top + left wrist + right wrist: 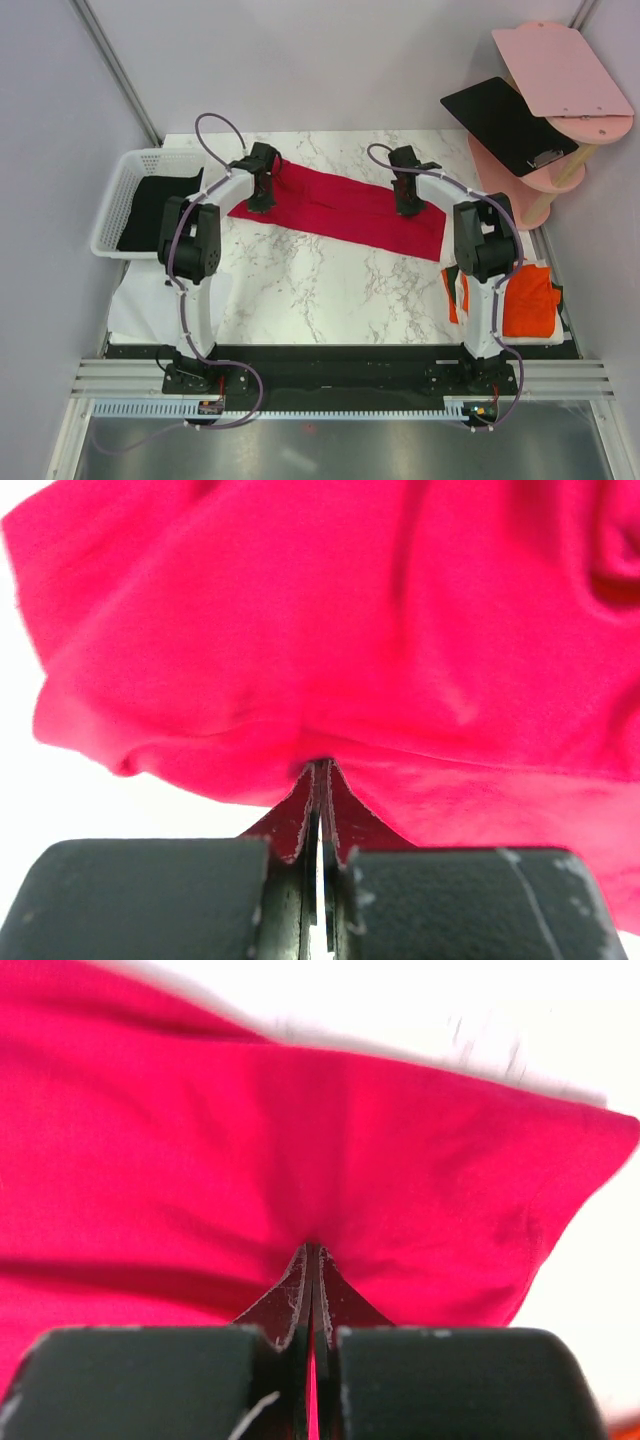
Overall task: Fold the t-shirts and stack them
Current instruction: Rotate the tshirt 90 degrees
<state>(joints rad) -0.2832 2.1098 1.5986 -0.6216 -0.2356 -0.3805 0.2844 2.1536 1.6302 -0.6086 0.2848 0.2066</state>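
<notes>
Left gripper (318,785) clamped on crimson t-shirt (345,215), right gripper (312,1260) likewise, cloth seemingly folded

We list: one crimson t-shirt (350,650), rumpled, spreading from 9 through 12 to 3 o'clock; our left end effector (320,802) at 6 o'clock, jaws pressed together on its near edge; pale bench (25,780) at 8 o'clock.

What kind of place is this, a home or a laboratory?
Probably a laboratory booth for robot trials, not a home: plain partition walls enclose a marble-patterned table with a crimson t-shirt on it, and the left arm and right arm are mounted on a metal frame.
</notes>
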